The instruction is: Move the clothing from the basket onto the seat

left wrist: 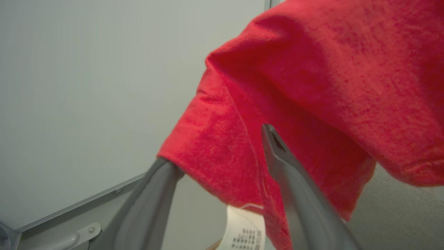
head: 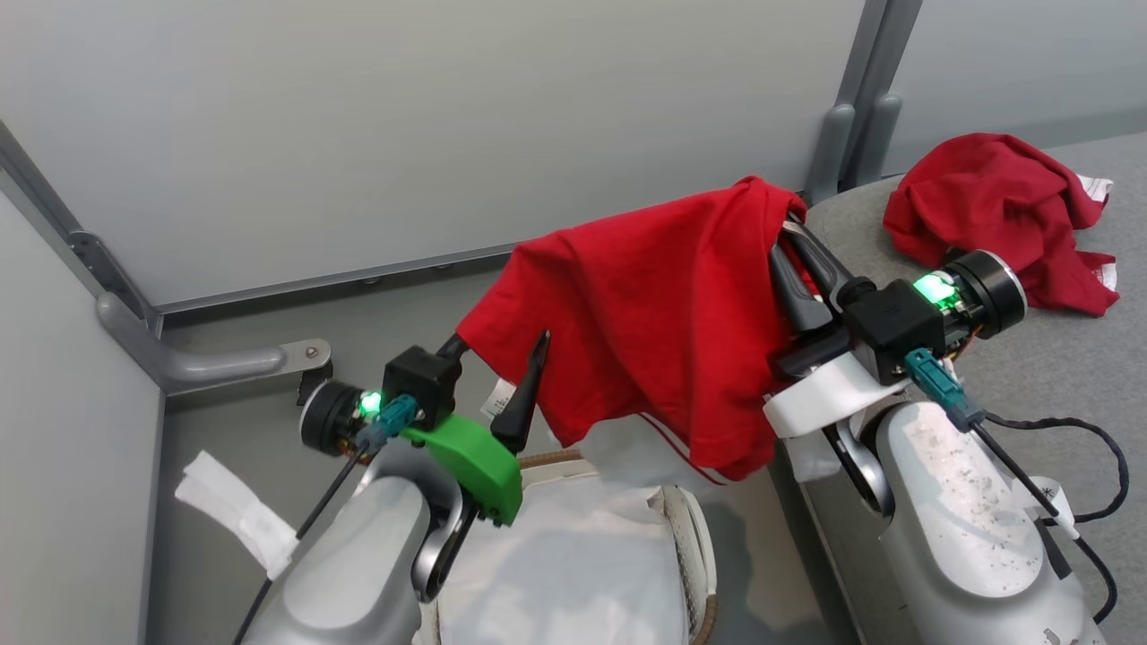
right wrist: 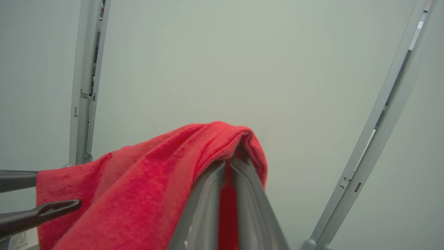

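A red garment [head: 654,313] of the clothing hangs stretched between my two grippers, above the basket [head: 694,537] with its white liner [head: 556,555]. My right gripper [head: 789,237] is shut on the garment's upper right edge, with fabric pinched between its fingers [right wrist: 239,180]. My left gripper [head: 497,349] stands open at the lower left corner. The cloth [left wrist: 312,86] hangs loose between its spread fingers [left wrist: 288,173], and a white label [left wrist: 242,231] dangles below. A second red garment [head: 995,215] lies crumpled on the grey seat [head: 1039,376] at the right.
Pale grey wall panels close in the back and left. A grey metal bracket [head: 215,363] juts from the left wall. A white strip [head: 233,515] sticks out from my left arm at the lower left. Black cables [head: 1089,466] trail over the seat by my right arm.
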Controlling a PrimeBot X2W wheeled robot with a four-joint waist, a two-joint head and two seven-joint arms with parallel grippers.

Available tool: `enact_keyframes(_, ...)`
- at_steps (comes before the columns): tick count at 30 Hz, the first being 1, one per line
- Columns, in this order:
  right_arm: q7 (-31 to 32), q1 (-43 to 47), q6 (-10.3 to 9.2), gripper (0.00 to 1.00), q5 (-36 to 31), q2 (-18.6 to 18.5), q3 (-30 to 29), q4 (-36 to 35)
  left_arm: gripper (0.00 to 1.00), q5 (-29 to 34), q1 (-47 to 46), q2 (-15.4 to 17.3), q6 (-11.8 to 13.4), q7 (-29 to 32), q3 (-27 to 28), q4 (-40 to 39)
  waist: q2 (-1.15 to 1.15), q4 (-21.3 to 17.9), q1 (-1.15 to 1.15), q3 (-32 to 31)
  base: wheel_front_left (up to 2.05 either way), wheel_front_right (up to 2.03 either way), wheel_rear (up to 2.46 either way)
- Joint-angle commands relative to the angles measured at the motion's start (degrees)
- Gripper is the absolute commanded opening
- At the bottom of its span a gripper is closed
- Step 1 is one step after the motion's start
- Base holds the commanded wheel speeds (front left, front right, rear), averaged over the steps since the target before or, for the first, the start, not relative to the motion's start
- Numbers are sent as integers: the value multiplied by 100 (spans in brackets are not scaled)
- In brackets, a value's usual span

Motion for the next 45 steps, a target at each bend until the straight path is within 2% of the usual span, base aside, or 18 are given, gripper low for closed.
enact_keyframes(1, -28, -22, -8, 0, -35, -17, -56, -50, 100, -1, 203, 0, 3, -1, 94, 28, 0, -19, 0, 11, 0, 0, 0)
enact_keyframes(8, -28, -93, -8, 0, -202, -17, -276, -123, 100, 202, 826, -117, -72, -1, 556, -23, 0, -87, 0, 49, 0, 0, 0)
enact_keyframes(14, -28, 52, -8, 0, -267, -18, -456, -102, 100, 508, 1156, -231, -133, -1, 979, -470, 0, -125, 0, 62, 0, 0, 0)
enact_keyframes(25, -28, 136, -8, 0, -311, -18, -685, -14, 100, 904, 1395, -354, -246, 0, 1217, -827, 0, -266, 0, 115, 0, 0, 0)
enact_keyframes(29, -28, 100, -8, 0, -325, -17, -726, 15, 100, 958, 1444, -375, -269, -1, 1227, -947, 0, -507, 0, 187, 0, 0, 0)
enact_keyframes(35, -28, 22, -8, 0, -355, -16, -759, 27, 100, 1005, 1407, -386, -276, -1, 1174, -1138, 0, -1084, 0, 366, 0, 0, 0)
enact_keyframes(40, -28, -25, -8, 0, -364, -16, -800, 39, 100, 951, 1273, -385, -277, -1, 1012, -1288, 0, -1557, 0, 552, 0, 0, 0)
enact_keyframes(45, -28, -41, -8, 0, -333, -15, -868, 68, 100, 927, 1181, -381, -278, -1, 854, -1339, 0, -1868, 0, 705, 0, 0, 0)
